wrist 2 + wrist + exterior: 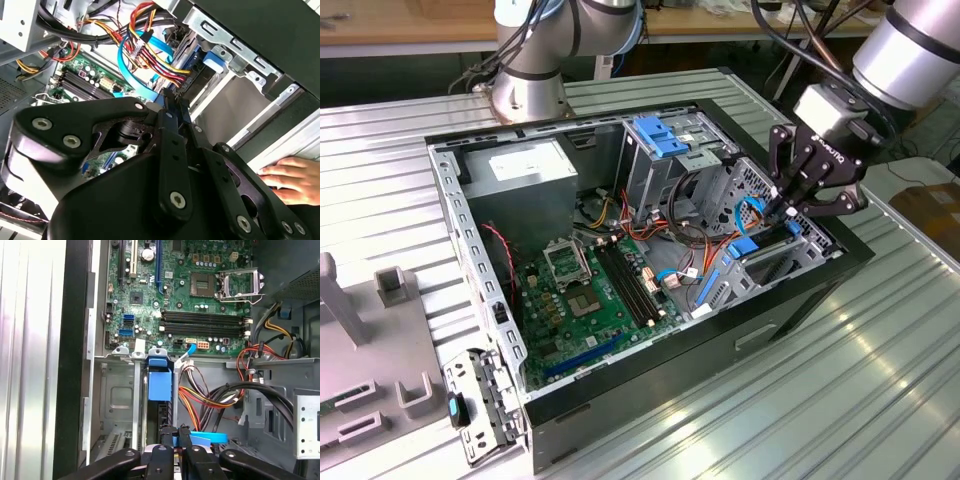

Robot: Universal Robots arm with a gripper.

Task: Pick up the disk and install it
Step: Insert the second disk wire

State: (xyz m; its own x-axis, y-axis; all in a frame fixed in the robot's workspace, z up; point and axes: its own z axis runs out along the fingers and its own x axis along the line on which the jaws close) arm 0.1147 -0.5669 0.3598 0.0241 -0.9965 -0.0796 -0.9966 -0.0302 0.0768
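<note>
Here our gripper [786, 205] at the picture's right dips into the computer case [820, 290], fingers pressed together on the disk [160, 410], standing it in its slot.

Disk [160, 390] on edge in drive bay, blue rails showing.

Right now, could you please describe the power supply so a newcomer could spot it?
Find the open computer case. In its corner nearest the arm's base lies the power supply: the lone grey box with a white label.
</note>
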